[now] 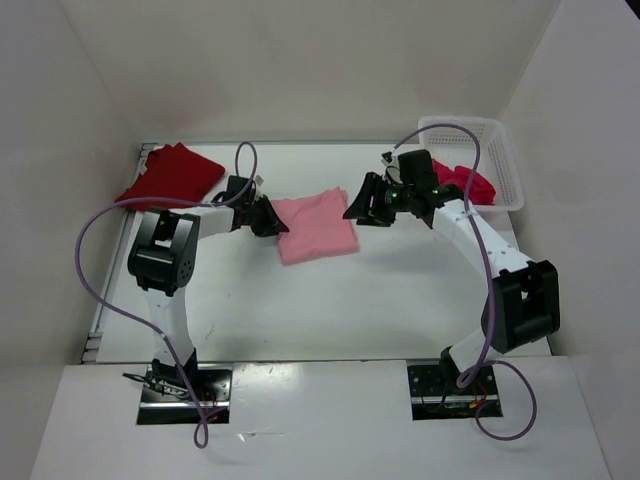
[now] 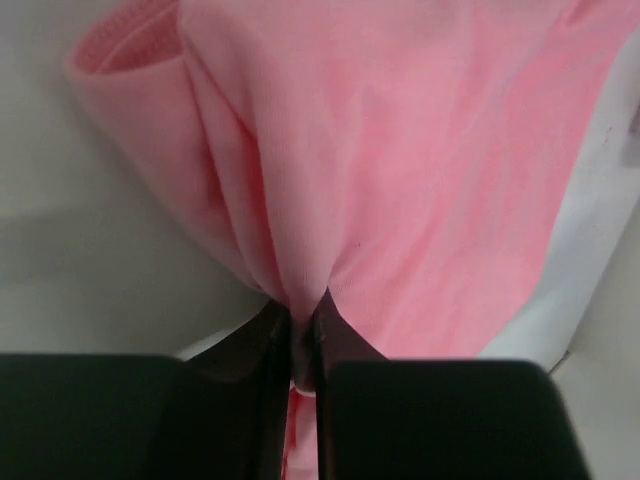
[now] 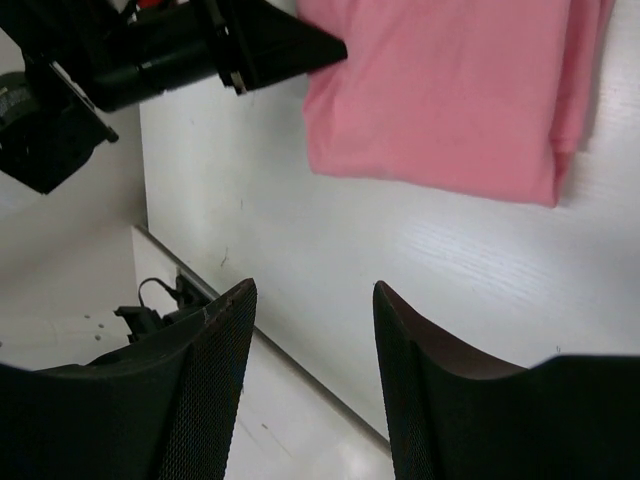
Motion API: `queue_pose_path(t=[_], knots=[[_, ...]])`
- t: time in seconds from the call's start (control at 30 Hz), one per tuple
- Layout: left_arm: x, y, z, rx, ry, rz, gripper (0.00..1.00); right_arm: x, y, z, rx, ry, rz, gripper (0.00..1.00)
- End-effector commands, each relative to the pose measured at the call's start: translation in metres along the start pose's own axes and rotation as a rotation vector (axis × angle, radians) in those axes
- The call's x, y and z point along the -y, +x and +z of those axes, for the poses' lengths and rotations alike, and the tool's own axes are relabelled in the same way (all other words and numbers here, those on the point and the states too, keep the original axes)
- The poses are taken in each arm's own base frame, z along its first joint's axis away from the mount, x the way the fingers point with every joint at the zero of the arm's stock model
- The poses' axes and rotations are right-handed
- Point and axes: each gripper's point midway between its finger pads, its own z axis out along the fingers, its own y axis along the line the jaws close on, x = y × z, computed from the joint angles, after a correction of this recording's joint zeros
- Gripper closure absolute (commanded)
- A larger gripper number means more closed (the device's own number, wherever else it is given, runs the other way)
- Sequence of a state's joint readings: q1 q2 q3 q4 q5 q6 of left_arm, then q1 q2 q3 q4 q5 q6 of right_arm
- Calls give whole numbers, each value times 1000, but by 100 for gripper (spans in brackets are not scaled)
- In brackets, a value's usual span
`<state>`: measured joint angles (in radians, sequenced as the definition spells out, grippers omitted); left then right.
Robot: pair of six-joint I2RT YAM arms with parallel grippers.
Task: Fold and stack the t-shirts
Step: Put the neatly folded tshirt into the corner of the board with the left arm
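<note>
at the middle of the white desk, the folded light pink cloth t-shirt lies with its left edge pinched in the closed left pincer, while the right pincer hangs open and empty just beside its right edge.

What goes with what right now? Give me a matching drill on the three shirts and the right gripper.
Things:
1. red shirt
2. pink shirt
3. magenta shirt
4. right gripper

Places or states:
A. in the basket
B. open, over the table
C. pinched by the left gripper
D. far left corner of the table

Pairs: 1-D, 2-C, 3-A, 4-B
</note>
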<state>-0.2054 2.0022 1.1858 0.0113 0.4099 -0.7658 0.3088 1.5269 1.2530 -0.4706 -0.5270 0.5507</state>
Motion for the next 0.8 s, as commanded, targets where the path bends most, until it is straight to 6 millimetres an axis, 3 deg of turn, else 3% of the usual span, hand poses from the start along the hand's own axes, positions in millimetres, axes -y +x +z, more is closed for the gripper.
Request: queue_pose_path(t=[0.0,0.03,0.07,0.1,0.2,0.23,0.37,0.4,0.47,0.5,0.6,0.63,0.67,0.7,0.73,0.77], knots=[[23,2,21,-20,43,39,88,-5,-2,-8,46,-24,9,44],[33,-7,19,-12,49,44,92,-4,0,-7,46,-24,9,44],[59,-25,18,22,92,79,98,-3,5,-7,39,-35,30,44],[73,-37,14,46,113,85,100,-2,8,-8,41,-37,28,44],[102,-72,3,104,143,115,100,3,21,-8,31,-48,62,44],[130,-94,-10,157,188,146,100,3,24,-9,29,-46,76,44],[145,-166,-62,296,228,166,100,13,32,-15,29,-16,84,44],[130,-188,-77,337,210,141,100,17,31,-16,29,-8,80,44],[124,-214,-113,412,216,134,100,21,34,-14,14,3,80,44],[104,-235,-136,460,202,100,100,21,34,-14,14,3,80,44],[72,-259,-182,555,178,58,100,22,36,-11,1,1,75,44],[38,-263,-204,591,136,10,100,23,38,-9,-12,-3,81,44],[18,-264,-214,622,105,-35,93,27,39,-6,-21,3,76,44],[-4,-268,-224,678,70,-69,78,26,40,-6,-26,-5,67,44],[-30,-270,-255,751,34,-148,62,28,42,-4,-35,1,74,44],[-75,-244,-243,727,-37,-257,54,28,42,-4,-35,1,74,44]])
